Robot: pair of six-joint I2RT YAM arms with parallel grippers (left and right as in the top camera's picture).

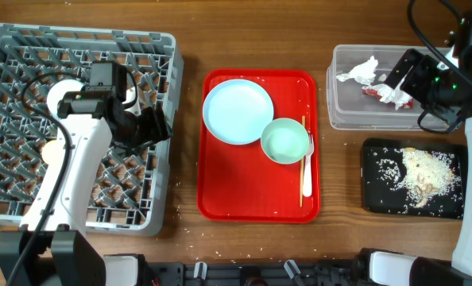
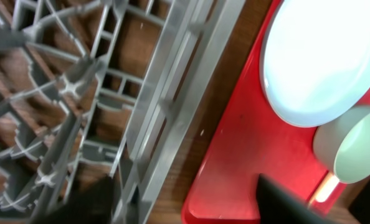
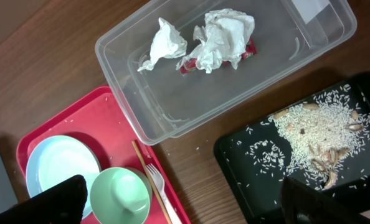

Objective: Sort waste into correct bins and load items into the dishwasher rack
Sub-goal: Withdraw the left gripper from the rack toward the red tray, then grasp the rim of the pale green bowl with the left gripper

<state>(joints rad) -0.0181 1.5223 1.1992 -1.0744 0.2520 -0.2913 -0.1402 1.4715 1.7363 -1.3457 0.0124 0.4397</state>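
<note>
The grey dishwasher rack (image 1: 13,48) is at the left. My left gripper (image 1: 152,125) hangs open and empty over its right edge (image 2: 166,93). On the red serving tray (image 1: 244,183) lie the pale blue plate (image 1: 237,111), mint-green bowl (image 1: 284,141), chopsticks (image 1: 303,159) and white fork (image 1: 307,171). The clear tub (image 1: 339,111) holds white tissues (image 3: 225,31) and the red wrapper (image 3: 250,48). The black tray (image 1: 375,199) holds rice scraps (image 1: 431,175). My right gripper (image 1: 400,78) is open and empty above the tub. A pale yellowish thing (image 1: 52,148) in the rack is half hidden by my left arm.
Loose crumbs lie on the wood near the rack's front. Bare wood separates the rack, the red tray and the bins. The right arm's cables (image 1: 427,36) hang over the back right corner.
</note>
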